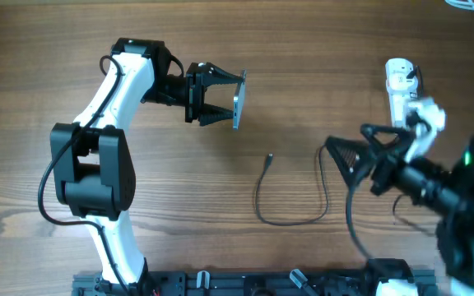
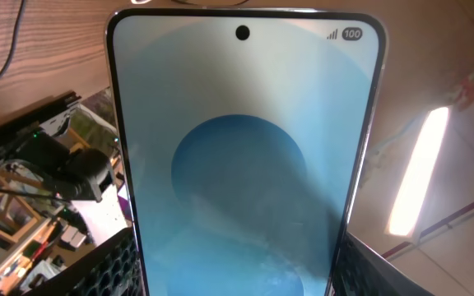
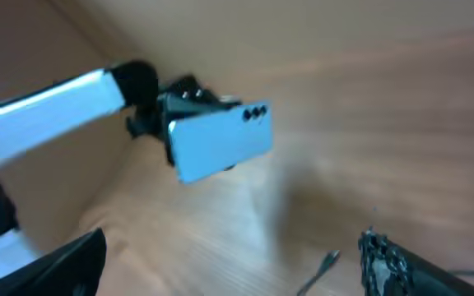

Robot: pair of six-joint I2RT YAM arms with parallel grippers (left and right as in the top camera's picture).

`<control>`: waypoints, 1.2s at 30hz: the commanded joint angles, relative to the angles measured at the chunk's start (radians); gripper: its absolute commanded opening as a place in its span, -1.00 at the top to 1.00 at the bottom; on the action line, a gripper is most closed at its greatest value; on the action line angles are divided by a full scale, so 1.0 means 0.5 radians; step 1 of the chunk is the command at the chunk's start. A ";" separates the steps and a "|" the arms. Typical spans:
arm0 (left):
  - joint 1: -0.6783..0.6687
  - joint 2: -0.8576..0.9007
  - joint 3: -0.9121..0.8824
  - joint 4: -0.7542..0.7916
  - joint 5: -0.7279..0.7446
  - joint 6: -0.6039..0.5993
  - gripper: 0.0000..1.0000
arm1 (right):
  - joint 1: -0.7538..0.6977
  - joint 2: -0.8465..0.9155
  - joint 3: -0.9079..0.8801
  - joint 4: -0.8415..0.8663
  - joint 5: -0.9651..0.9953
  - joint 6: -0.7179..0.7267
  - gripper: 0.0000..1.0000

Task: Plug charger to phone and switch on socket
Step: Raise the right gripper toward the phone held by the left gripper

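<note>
Your left tool [image 1: 225, 99] grips the phone [image 1: 239, 99] on edge, lifted off the tabletop [image 1: 319, 49], forearm angled inward. The charger [image 1: 268, 159] tip lies between it and your right tool [image 1: 342, 163], jaws wide, near the socket [image 1: 399, 90].

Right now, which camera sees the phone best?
The left wrist view: the phone fills it, screen facing the camera. Overhead shows it only edge-on, and the right wrist shows its back, blurred.
</note>
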 commanded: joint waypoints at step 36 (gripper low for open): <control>-0.004 -0.077 -0.002 0.021 0.089 0.039 -0.16 | 1.920 1.653 1.209 -0.440 2.335 0.780 -0.89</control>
